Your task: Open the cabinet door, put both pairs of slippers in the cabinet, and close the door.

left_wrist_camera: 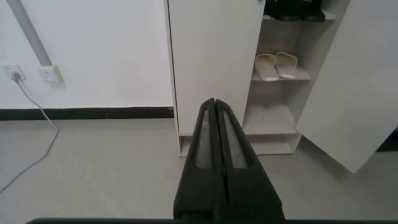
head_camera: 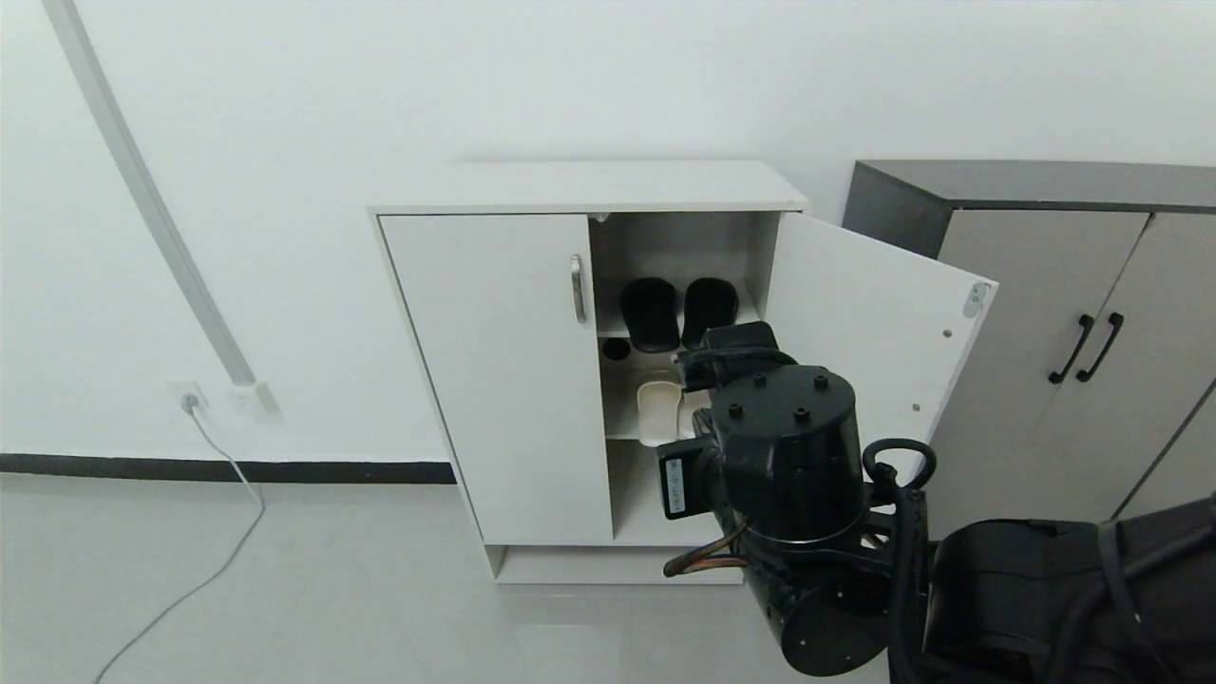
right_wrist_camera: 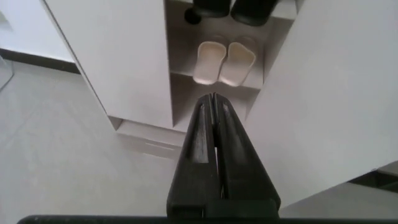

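Head view: black slippers [head_camera: 676, 312] and white slippers [head_camera: 660, 410] sit shelved, yet the empty, closed right claw [right_wrist_camera: 212, 102] and left claw [left_wrist_camera: 215, 106] could skid off the open door [head_camera: 864, 332] while pushing.

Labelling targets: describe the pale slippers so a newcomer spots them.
Find the white two-door cabinet against the wall, right door open. On its middle shelf lies a cream pair of flat slippers. The pair of black slippers one shelf up is dark; this one is pale.

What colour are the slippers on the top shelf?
Black. The top-shelf slippers show best in the head view.
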